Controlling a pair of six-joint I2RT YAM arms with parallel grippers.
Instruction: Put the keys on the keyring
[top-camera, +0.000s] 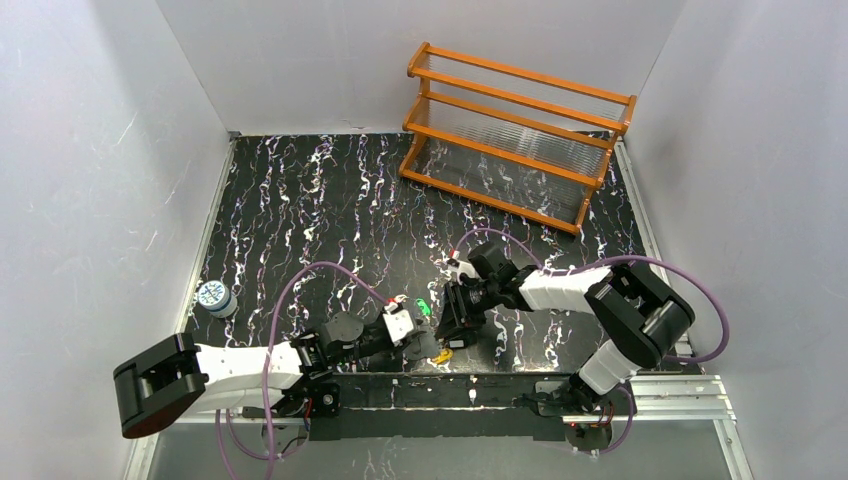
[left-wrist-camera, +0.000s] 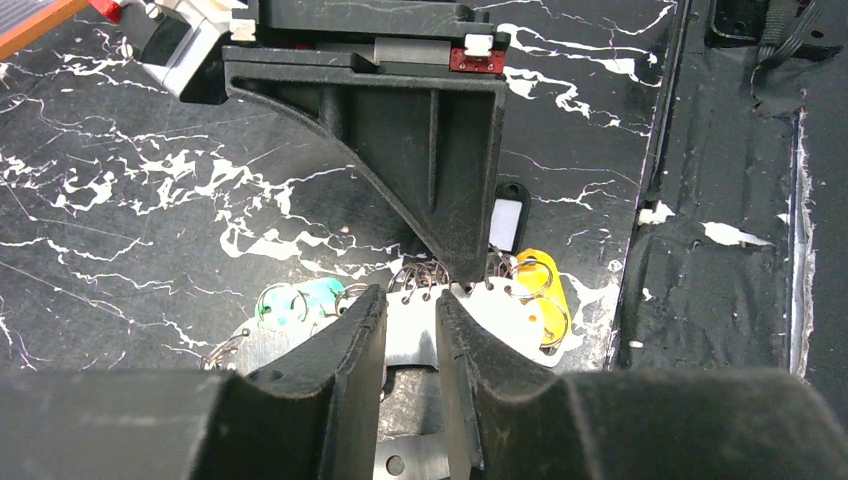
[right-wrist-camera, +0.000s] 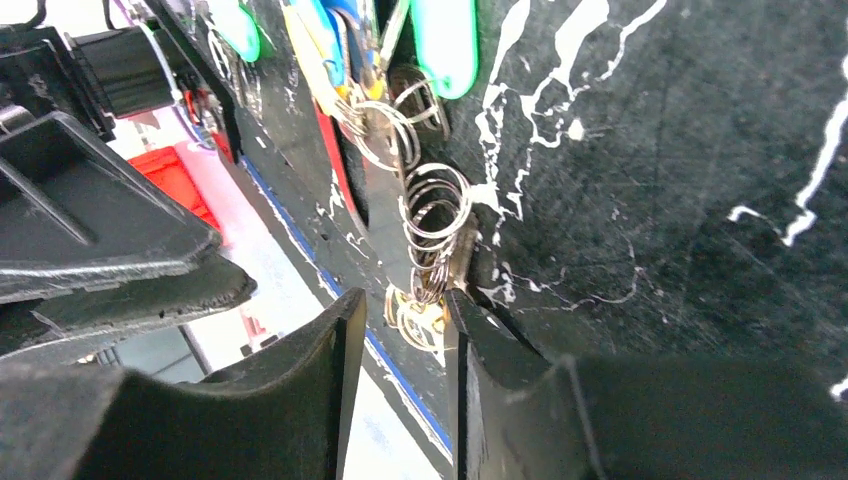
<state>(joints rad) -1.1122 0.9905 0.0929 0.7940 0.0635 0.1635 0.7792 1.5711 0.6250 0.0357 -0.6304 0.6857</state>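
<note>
I judge this the threading step. My left gripper (left-wrist-camera: 410, 300) straddles the keyring (left-wrist-camera: 410, 345) at the table's (top-camera: 300, 200) near edge, jaws narrow; whether they bite I cannot tell. My right gripper (right-wrist-camera: 405, 305) stands apart around the keys' (left-wrist-camera: 540, 290) small rings (right-wrist-camera: 435, 215). Next I'd pinch one ring and slide it onto the keyring.

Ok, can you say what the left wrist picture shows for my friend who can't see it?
The left tool pinches a silvery keyring on a black marbled table. The right tool's finger points down at its little wire rings, with a green key and a yellow key either side.
</note>
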